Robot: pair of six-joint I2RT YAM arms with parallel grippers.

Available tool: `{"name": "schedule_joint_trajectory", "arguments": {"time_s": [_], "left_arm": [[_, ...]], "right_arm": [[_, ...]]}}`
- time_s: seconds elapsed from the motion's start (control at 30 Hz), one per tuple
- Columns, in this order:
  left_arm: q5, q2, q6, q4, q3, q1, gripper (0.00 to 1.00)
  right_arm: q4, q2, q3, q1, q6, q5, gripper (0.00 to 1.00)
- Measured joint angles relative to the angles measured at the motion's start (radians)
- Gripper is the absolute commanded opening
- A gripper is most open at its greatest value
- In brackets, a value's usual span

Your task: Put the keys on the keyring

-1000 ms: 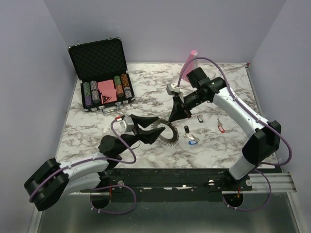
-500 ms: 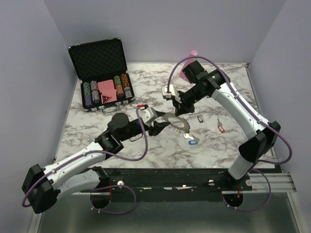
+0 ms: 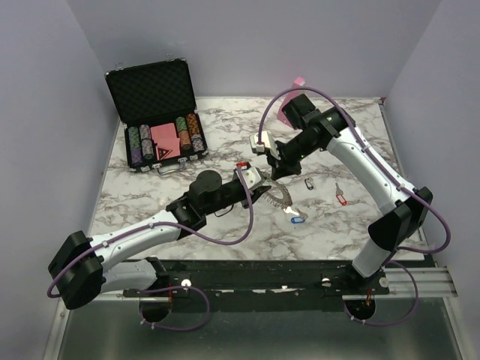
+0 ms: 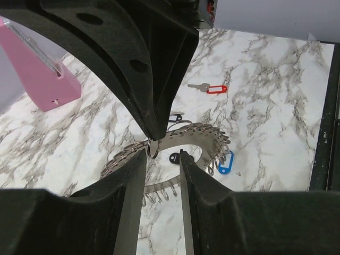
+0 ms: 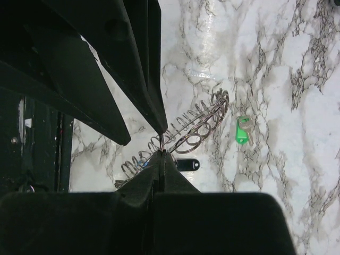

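Jaws of R gripper (image 5: 161, 153) clenched on a keyring (image 3: 281, 196) loop, L gripper (image 4: 162, 156) jaws part-open astride its rim, mid-table (image 3: 225, 142), keys (image 3: 298, 219) loose twd right edge.

Chip case (image 3: 152, 94) (open), pink block (image 4: 53, 91)

Grey-veined white table (image 3: 225, 135); grey keyring (image 4: 212, 141); red key (image 4: 212, 88), blue key (image 4: 225, 162), green key (image 5: 243, 131); pink block (image 4: 45, 85).
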Motion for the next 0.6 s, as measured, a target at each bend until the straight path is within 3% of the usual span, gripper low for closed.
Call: {"name": "schedule_joint_trajectory", "arguments": {"time_s": [0.27,0.6], "left_arm": [[-0.066,0.015,0.0,0.043,-0.01,-0.003,0.38],[-0.068,0.015,-0.001,0.138,-0.068,-0.004,0.29]], "right_arm": [[0.0,0.0,0.0,0.0,0.0,-0.002,0.01],[0.0,0.0,0.0,0.0,0.0,-0.031,0.01]]}}
